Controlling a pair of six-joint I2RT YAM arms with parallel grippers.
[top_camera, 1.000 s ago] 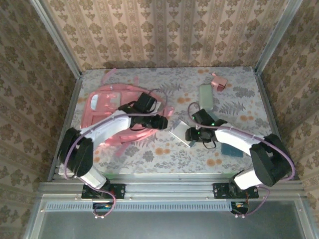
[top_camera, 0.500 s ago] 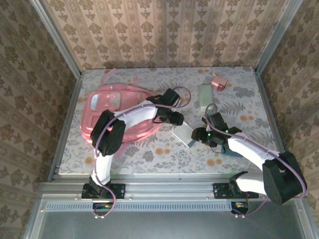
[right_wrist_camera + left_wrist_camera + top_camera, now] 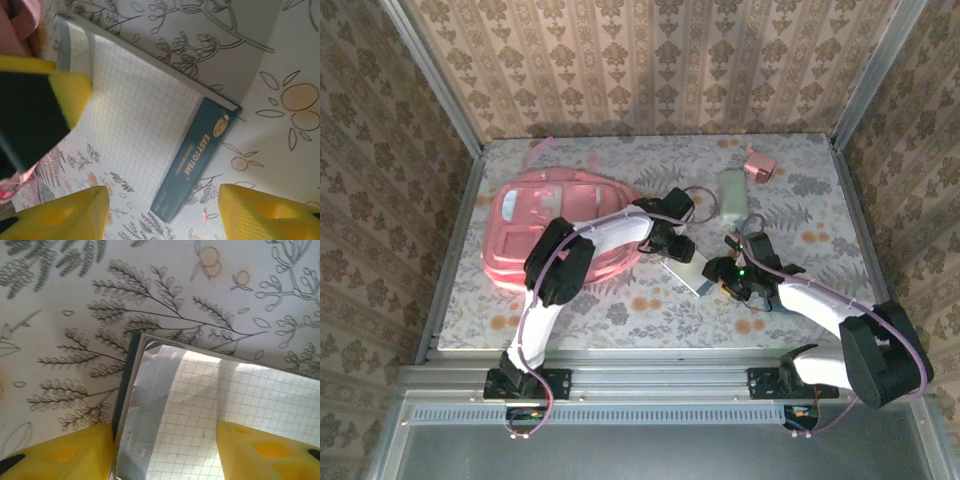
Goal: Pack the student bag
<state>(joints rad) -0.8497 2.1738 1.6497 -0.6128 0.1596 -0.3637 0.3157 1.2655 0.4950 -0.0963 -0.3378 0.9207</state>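
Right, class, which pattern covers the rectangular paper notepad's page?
Fine square grid across the notepad; best in right wrist view.

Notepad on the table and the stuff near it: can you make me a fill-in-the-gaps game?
1. The student bag is coloured ____.
2. From the top camera, the student bag lies to the ____ of the notepad.
3. The notepad's paper is printed with a grid of small ____.
4. The pads on the left arm's jaws are ____.
Missing words: pink, left, squares, yellow.
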